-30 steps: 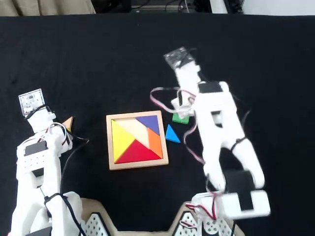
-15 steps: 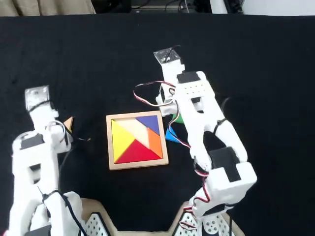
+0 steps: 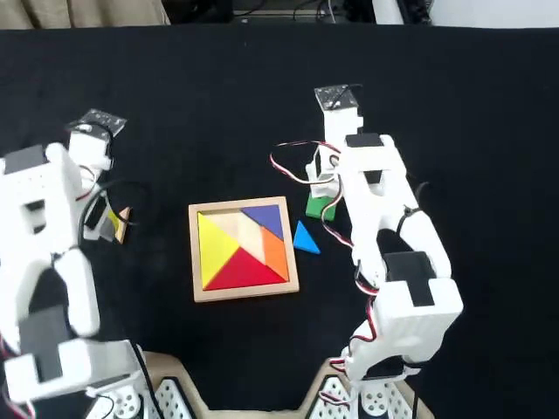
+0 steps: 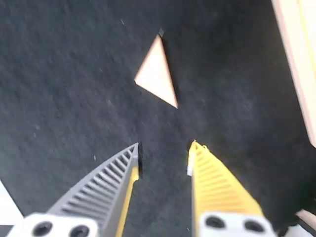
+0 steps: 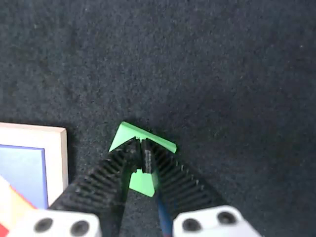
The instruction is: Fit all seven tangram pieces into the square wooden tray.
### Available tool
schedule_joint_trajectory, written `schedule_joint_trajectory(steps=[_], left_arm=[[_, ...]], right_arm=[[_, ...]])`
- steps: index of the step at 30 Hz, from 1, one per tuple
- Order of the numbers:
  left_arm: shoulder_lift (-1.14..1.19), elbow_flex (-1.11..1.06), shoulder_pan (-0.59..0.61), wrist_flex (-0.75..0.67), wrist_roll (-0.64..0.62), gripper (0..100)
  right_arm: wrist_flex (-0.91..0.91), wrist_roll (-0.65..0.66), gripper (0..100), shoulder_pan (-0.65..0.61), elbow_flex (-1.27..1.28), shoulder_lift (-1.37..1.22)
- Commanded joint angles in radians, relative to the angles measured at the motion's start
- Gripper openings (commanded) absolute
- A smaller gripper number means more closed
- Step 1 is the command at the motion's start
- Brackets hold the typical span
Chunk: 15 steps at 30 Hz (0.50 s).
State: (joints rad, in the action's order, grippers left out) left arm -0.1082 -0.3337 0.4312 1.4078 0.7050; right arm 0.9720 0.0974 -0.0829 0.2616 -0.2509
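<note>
Black cloth covers the table under both arms. The left gripper [image 4: 164,147] hangs low over this cloth with its grey and yellow fingers apart and nothing between them. A small pale triangle [image 4: 157,74] lies flat ahead of its fingertips, apart from both, roughly in line with the gap. Off to the yellow finger's side, farther out, runs the pale rim of the square wooden tray [image 4: 296,64].

The right gripper [image 5: 143,144] points down at a green piece [image 5: 136,135]. Its black fingers are drawn together tip to tip over the middle of that piece, and green shows on either side of the tips and in the narrow slot behind them. Whether the tips press on the piece or only hover at its surface cannot be told. The tray's corner sits near this gripper, to one side of the green piece and apart from it.

From the high view, the tray lies between the two grippers and holds a yellow triangle [image 3: 215,248], a red triangle [image 3: 244,271], an orange piece [image 3: 275,251], a dark blue piece [image 3: 265,219] and a pale wooden piece [image 3: 240,229]. A small blue triangle [image 3: 304,237] rests on the cloth just beside the tray's edge, near the right gripper and back toward that arm's base.
</note>
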Motion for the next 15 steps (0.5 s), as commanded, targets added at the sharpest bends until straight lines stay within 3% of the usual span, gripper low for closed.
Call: schedule_joint_trajectory(steps=[1,5,8,10,13,15], left_arm=[[0.137,0.107,-0.013,0.023,0.061,24],[0.209,0.131,-0.031,0.052,0.264,26],[0.242,0.162,-0.048,0.034,0.259,25],[0.269,0.173,-0.056,-0.029,0.149,25],[0.299,0.17,-0.054,-0.141,-0.186,26],[0.318,0.153,-0.051,-0.193,-0.31,26]], right_arm=[[-0.015,-0.006,1.2,-0.003,-0.007,-0.002],[-0.015,0.0,1.2,-0.003,-0.01,-0.002],[-0.015,0.0,1.2,-0.003,-0.01,-0.001],[-0.015,0.0,1.2,-0.003,-0.01,0.001],[-0.017,0.0,1.2,-0.003,-0.012,0.001],[-0.017,0.0,1.2,-0.003,-0.012,0.001]])
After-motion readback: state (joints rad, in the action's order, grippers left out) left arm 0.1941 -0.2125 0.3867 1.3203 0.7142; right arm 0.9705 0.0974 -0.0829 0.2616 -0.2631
